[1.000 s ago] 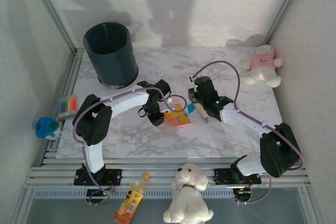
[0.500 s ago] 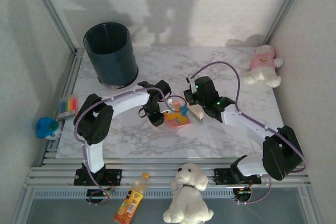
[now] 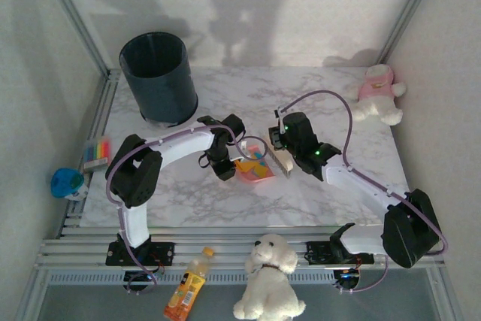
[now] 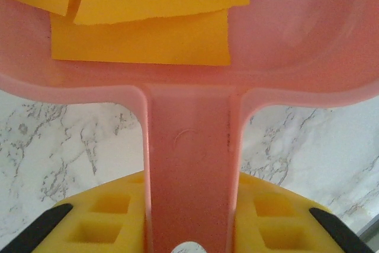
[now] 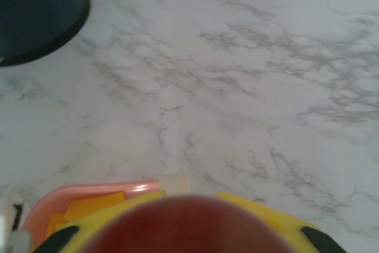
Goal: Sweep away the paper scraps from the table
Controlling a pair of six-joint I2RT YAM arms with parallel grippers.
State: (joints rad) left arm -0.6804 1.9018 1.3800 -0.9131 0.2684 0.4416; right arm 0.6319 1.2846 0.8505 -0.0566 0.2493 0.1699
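Top external: left claw (image 3: pixel 225 170) grips dustpan (image 3: pixel 246 178).

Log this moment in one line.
left gripper: shut on dustpan | right gripper: shut on brush beside dustpan | paper scraps: in dustpan

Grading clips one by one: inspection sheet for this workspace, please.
Surface: white marble table, nothing spilled seen.
Job's things: orange and teal paper scraps lie in the pink dustpan.
Clutter: dark bin far left; pink plush far right.
Grippers: left gripper shut on the dustpan's handle; right gripper shut on a small brush beside the pan.
Cables: purple cable arches over the right arm.
Surroundings: striped block, blue object off the left edge; bottle, white plush dog off the near edge.
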